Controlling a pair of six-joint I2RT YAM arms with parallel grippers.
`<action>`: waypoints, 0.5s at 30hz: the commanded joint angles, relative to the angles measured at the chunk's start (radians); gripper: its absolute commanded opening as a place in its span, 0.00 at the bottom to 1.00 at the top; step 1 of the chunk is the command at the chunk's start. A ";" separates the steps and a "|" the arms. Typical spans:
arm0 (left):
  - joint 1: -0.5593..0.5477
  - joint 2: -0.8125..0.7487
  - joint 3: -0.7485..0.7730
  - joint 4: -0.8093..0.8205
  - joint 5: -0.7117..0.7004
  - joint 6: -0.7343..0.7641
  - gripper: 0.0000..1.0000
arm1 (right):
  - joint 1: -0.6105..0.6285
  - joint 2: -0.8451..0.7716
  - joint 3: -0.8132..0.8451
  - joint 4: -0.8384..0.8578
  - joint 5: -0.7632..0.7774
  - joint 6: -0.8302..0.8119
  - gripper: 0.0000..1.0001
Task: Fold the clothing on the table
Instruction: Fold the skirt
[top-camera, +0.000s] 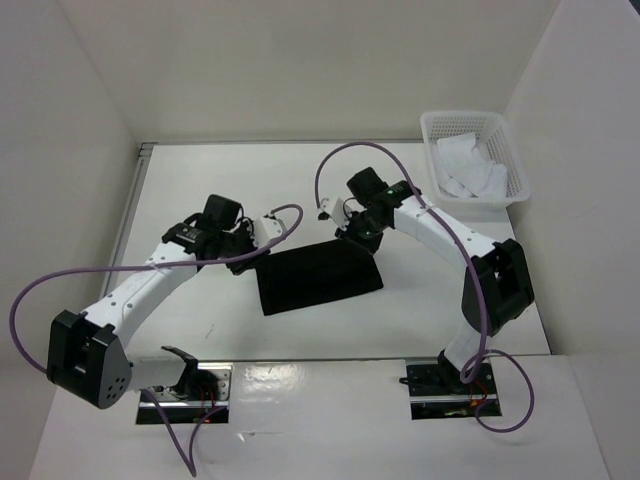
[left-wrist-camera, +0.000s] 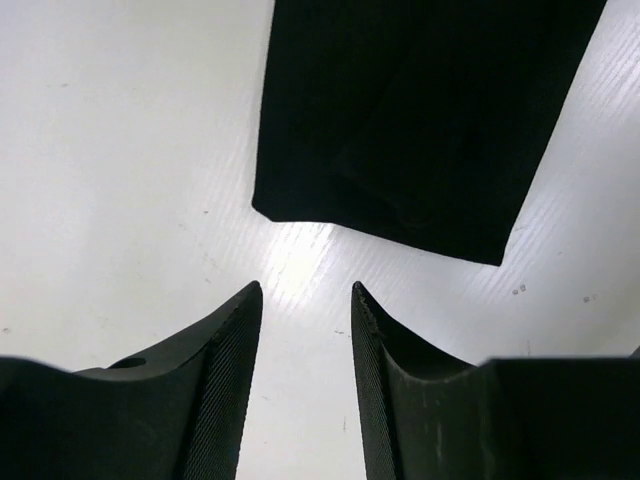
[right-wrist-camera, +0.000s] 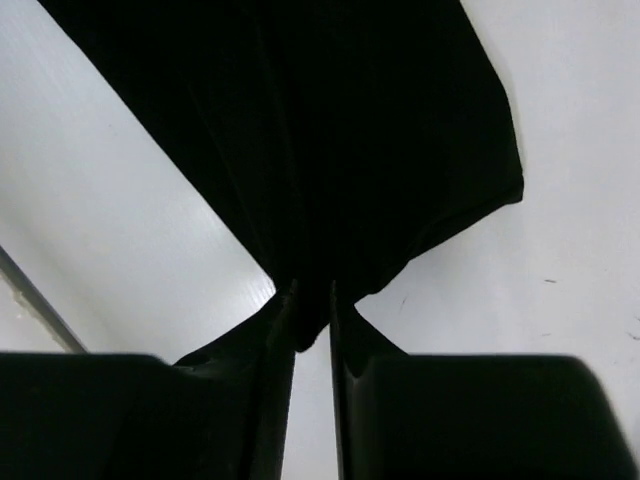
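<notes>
The clothing (top-camera: 318, 277) is a black folded rectangle lying flat on the white table (top-camera: 300, 185) between the two arms. My left gripper (top-camera: 245, 257) hovers just off its left end. In the left wrist view that gripper (left-wrist-camera: 306, 290) stands open, with bare table between its fingers and the clothing's (left-wrist-camera: 420, 120) folded corner a short way ahead of the tips. My right gripper (top-camera: 352, 236) is at the garment's far right corner. Seen from the right wrist, this gripper (right-wrist-camera: 312, 290) hovers over a corner of the black fabric (right-wrist-camera: 330, 130), which spreads away from the tips.
A white lattice basket (top-camera: 440, 121) holding white cloth pieces (top-camera: 475, 172) stands at the table's far right corner. A metal rail (top-camera: 132, 205) runs along the left edge. Purple cables loop over both arms.
</notes>
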 joint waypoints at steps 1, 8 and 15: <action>-0.003 -0.057 -0.002 -0.001 -0.016 0.000 0.48 | 0.008 -0.003 0.000 -0.059 -0.019 -0.042 0.26; -0.003 -0.109 -0.022 0.018 -0.045 -0.049 0.47 | 0.028 -0.003 0.000 -0.174 -0.092 -0.113 0.57; 0.020 -0.170 -0.003 0.037 -0.073 -0.166 0.45 | 0.038 -0.034 -0.009 -0.145 -0.122 -0.084 0.66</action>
